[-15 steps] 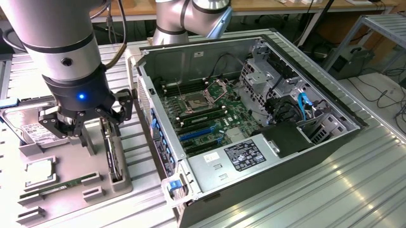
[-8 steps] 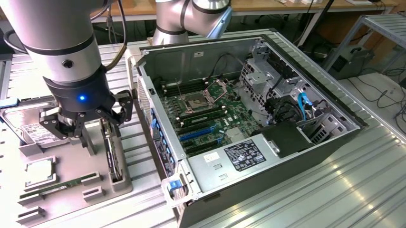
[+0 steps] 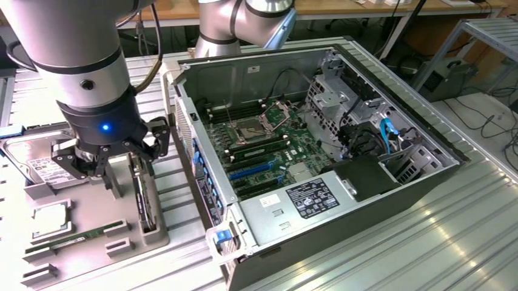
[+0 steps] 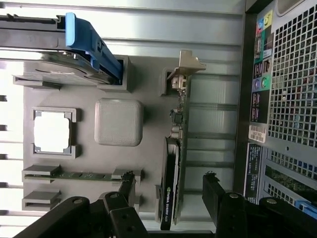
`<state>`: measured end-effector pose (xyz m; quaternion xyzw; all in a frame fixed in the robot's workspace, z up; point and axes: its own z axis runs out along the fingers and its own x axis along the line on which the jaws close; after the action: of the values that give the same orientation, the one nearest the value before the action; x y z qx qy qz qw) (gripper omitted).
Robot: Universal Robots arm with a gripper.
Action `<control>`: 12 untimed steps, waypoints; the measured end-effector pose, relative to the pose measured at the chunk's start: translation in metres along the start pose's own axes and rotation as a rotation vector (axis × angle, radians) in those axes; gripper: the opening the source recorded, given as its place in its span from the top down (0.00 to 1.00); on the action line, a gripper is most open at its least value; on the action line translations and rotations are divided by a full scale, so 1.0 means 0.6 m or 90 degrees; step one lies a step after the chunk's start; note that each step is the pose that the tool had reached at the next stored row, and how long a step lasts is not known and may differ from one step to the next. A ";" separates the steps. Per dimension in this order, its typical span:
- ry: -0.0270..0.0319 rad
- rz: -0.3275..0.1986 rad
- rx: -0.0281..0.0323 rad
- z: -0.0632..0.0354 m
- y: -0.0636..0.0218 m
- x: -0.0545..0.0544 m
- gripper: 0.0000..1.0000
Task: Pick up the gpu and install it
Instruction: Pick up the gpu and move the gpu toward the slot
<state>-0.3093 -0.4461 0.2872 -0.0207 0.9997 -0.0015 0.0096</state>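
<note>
Gripper [image 4: 169, 181] open, its fingers flanking but not touching the gpu [image 4: 172, 208], which stands on edge in the grey holder [image 4: 148, 79] beside the computer case [image 3: 324, 151]. In the exterior view, the gripper hides the card's far end.

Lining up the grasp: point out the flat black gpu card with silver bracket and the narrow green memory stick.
flat black gpu card [image 4: 170, 193]: wrist view, on its black edge facing the camera.
narrow green memory stick [image 4: 84, 175]: wrist view, middle of its green board.

Ribbed table [image 3: 453, 242], prob. alu: grey parts tray [image 3: 89, 203], open PC case [image 3: 340, 254].
</note>
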 end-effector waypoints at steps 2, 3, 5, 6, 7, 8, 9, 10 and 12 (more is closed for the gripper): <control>0.0000 0.000 -0.0001 0.012 0.000 0.000 0.34; -0.0001 0.000 -0.0001 0.022 -0.001 0.000 0.34; 0.0001 0.031 0.0005 0.055 -0.001 0.001 0.34; 0.0002 0.049 0.0009 0.065 0.000 0.001 0.34; 0.0004 0.063 0.0012 0.076 0.000 0.001 0.34; 0.0004 0.065 0.0012 0.091 0.001 0.000 0.34; 0.0004 0.066 0.0012 0.103 0.002 -0.001 0.34; 0.0004 0.066 0.0012 0.112 0.002 -0.001 0.55; 0.0004 0.066 0.0063 0.117 0.002 -0.005 0.72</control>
<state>-0.3048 -0.4452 0.2168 0.0314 0.9994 -0.0060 0.0095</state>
